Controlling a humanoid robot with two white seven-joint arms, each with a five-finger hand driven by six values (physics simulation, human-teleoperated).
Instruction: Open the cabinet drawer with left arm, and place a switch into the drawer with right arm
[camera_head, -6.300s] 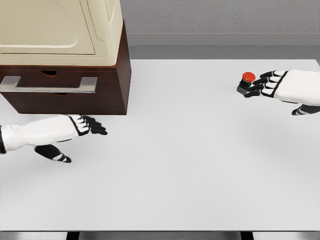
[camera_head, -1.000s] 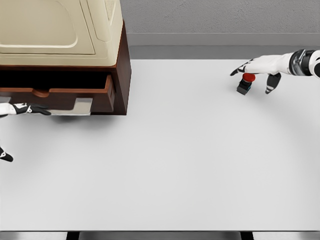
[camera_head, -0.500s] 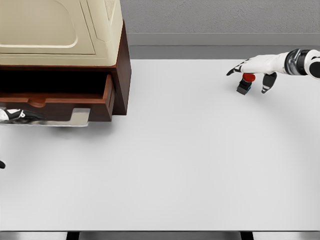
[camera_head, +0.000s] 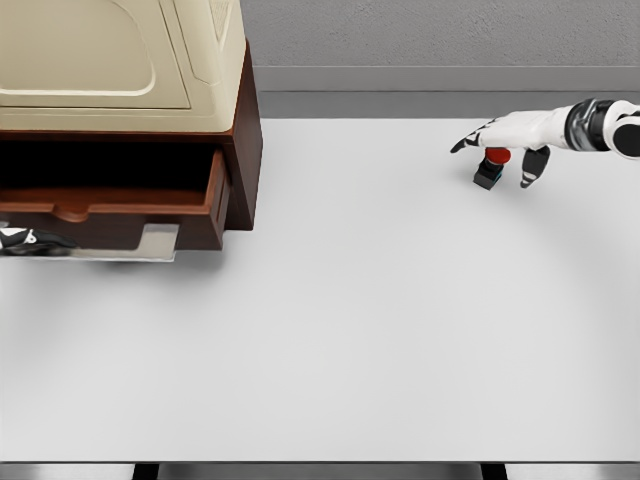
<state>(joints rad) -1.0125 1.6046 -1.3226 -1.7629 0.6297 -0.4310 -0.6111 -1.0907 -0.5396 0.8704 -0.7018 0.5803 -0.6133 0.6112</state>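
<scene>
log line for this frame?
drawer: pulled out | left hand: on handle | right hand: over switch, open | switch: on table

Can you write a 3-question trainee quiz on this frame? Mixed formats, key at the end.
1. True or false: the drawer of the cabinet is pulled out.
2. Where is the switch? A) inside the drawer B) on the table at the far right, under the right hand C) on top of the cabinet
3. Fill in: the left hand shows at the picture's left edge, at the drawer's metal ____.

Key: 1 true. 2 B; the red-capped switch stands on the table with the right hand's fingers spread above it, not closed on it. 3 handle.
</scene>
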